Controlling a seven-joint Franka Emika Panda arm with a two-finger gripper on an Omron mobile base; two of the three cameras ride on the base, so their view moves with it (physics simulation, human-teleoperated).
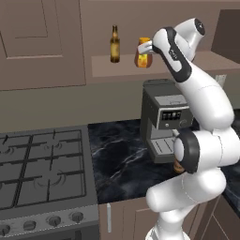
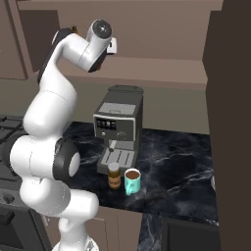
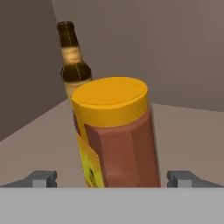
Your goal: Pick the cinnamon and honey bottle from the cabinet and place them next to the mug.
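Cinnamon [image 2: 114, 176] already sits on the counter [image 2: 166, 162], just beside the mug [image 2: 132, 181] and in front of the coffee machine [image 2: 119, 128]; so half the job looks done, and the step in hand is the honey bottle [image 1: 143, 55].

The bottle stands upright on the cabinet [image 1: 119, 65] ledge, near a dark long-necked bottle [image 1: 115, 44] that stands to its left in the left base view. The gripper [image 3: 113, 179] is up at the ledge, right at the honey; in the hand view the two fingertips [image 3: 41, 178] stand wide apart — one each side of the bottle's lower body, with a gap showing on both sides; nothing held yet, by the look of it.

Next move, as I judge it: ease fwd a little if needed so the pads sit well on the body below the orange cap; close; lift straight up before pulling back — the dark bottle is near enough to be knocked. Then swing down to the counter and set it by the mug w/o bumping the cinnamon.
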